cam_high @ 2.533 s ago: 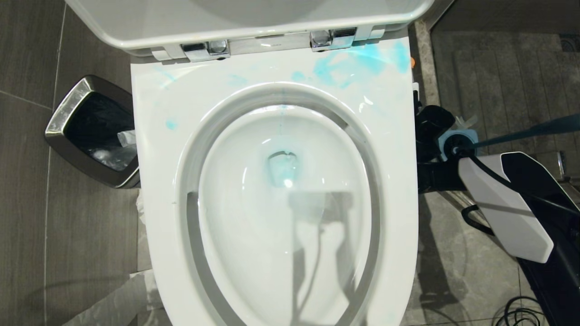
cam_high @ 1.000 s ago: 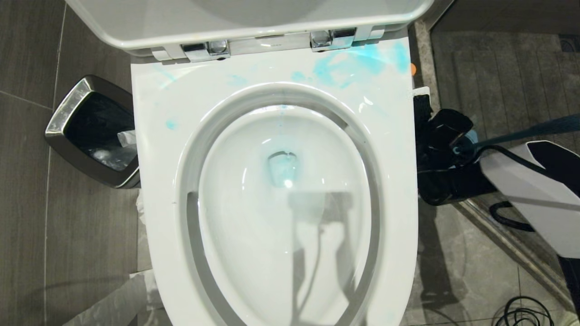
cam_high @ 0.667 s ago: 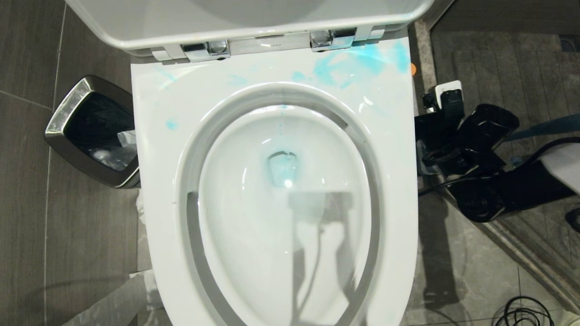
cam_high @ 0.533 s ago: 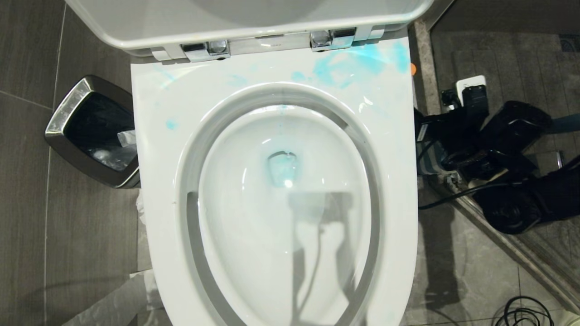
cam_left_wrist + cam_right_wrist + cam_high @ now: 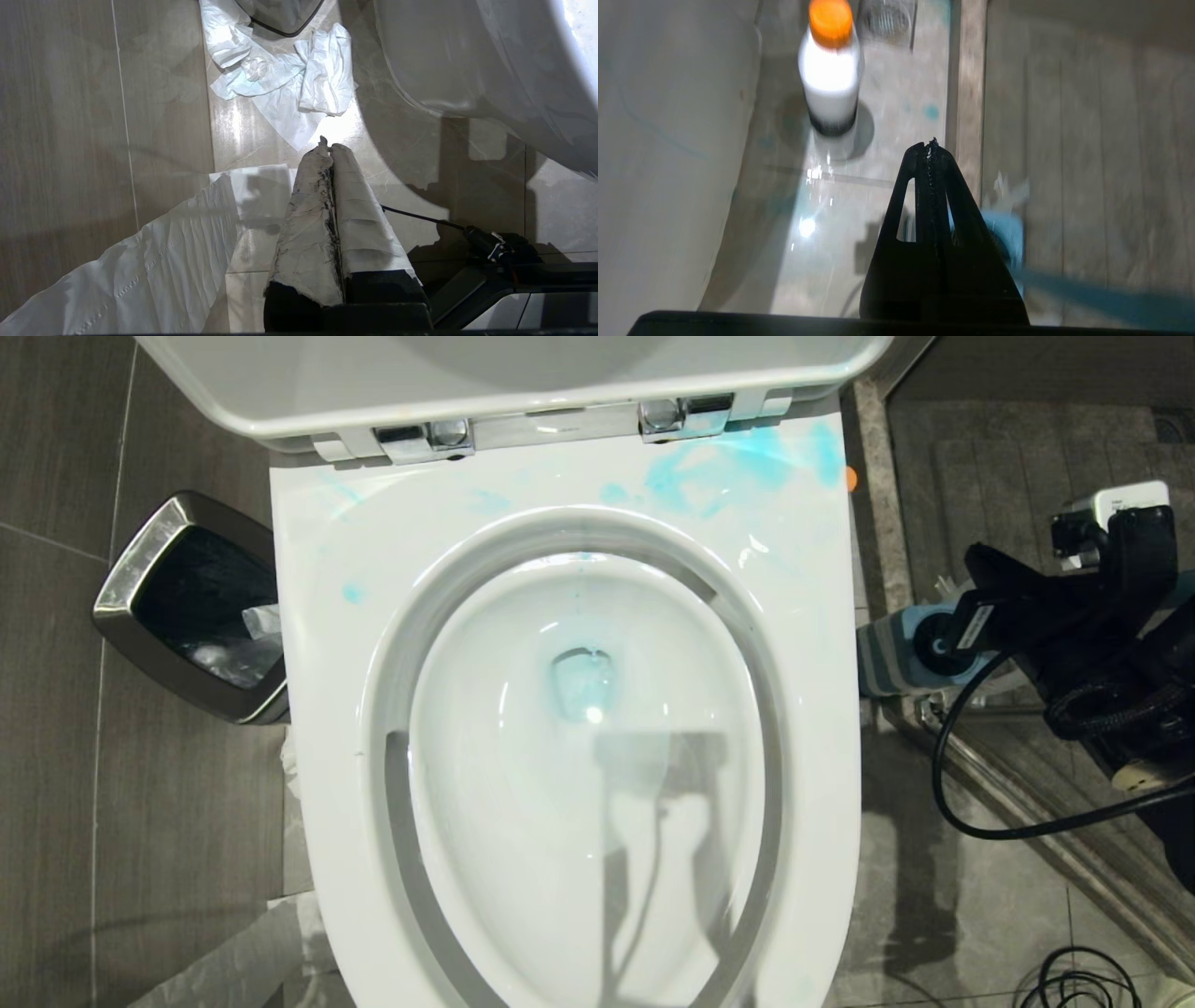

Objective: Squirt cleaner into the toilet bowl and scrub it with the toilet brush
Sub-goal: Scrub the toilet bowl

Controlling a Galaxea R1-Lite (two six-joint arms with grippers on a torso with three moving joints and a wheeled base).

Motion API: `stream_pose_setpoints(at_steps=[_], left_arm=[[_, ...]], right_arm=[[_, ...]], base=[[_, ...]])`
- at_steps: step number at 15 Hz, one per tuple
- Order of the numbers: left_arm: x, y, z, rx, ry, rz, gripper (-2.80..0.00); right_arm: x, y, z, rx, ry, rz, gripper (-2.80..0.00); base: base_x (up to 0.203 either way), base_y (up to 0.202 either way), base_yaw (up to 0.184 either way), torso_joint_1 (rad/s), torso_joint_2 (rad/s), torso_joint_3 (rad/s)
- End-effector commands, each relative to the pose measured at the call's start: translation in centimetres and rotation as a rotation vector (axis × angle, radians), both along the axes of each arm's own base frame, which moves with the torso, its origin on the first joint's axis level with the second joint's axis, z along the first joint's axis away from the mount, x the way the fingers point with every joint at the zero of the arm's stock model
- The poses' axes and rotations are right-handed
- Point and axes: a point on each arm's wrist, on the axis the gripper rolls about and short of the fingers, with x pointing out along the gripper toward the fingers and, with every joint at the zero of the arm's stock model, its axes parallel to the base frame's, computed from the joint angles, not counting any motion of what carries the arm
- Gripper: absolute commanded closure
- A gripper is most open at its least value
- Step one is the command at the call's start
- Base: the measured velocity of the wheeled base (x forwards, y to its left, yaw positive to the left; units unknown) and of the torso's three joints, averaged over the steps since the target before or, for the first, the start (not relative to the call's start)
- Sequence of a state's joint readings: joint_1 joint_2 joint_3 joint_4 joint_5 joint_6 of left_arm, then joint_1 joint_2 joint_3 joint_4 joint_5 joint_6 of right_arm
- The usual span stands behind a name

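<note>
Blue cleaner already tints the toilet bowl (image 5: 579, 709), so you bring the right gripper (image 5: 930, 144), jaws together on nothing, beside that bowl, open it and grasp the toilet brush (image 5: 901, 658) squarely.

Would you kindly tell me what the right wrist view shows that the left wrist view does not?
Only the right wrist view: a white cleaner bottle with an orange cap standing on the floor, the blue toilet brush, and the shut, empty right gripper. Only the left wrist view: crumpled white tissue and the shut left gripper. Both: the white toilet's outer wall and the floor.
</note>
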State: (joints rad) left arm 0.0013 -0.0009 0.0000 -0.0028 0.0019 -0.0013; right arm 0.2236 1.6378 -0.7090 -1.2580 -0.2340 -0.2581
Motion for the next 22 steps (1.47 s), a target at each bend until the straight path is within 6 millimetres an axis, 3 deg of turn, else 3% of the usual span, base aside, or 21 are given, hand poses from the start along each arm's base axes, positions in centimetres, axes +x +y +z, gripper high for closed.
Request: stream_pose_setpoints(at_steps=[1,4,6,9,10,14,18,22], left_arm=[[0.0,0.0,0.0,0.000,0.002,0.001,0.00],[0.0,0.0,0.0,0.000,0.002,0.001,0.00],[0.0,0.0,0.0,0.000,0.001,0.000,0.00],[0.0,0.0,0.0,0.000,0.001,0.001,0.00],[0.0,0.0,0.0,0.000,0.001,0.000,0.00],[0.0,0.0,0.0,0.000,0.002,0.000,0.00],[0.0,0.0,0.0,0.000,0.001,0.001,0.00],[0.0,0.0,0.0,0.000,0.001,0.000,0.00]], right_arm=[[0.4,-0.2,-2.5,0.032,0.078,-0.020,0.00],[-2.6,-0.4,-6.6,0.020,0.284,-0.007,0.00],[-5.5,-0.8,-7.6,0.003,0.379,0.012,0.00],[-8.0,-2.2,-9.4,0.010,0.469,-0.019,0.00],[-8.6,-2.8,-9.9,0.007,0.483,-0.041,-2.80],[-7.8,-5.5,-10.1,0.034,0.426,-0.177,-2.80],[-5.3,-5.6,-10.2,0.017,0.327,-0.179,-2.80],[-2.5,-6.2,-9.1,-0.016,0.241,-0.215,-2.80]], base=[[0.000,0.000,0.000,0.000,0.00,0.000],[0.000,0.000,0.000,0.000,0.00,0.000],[0.000,0.000,0.000,0.000,0.00,0.000],[0.000,0.000,0.000,0.000,0.00,0.000],[0.000,0.000,0.000,0.000,0.00,0.000],[0.000,0.000,0.000,0.000,0.00,0.000],[0.000,0.000,0.000,0.000,0.00,0.000],[0.000,0.000,0.000,0.000,0.00,0.000]])
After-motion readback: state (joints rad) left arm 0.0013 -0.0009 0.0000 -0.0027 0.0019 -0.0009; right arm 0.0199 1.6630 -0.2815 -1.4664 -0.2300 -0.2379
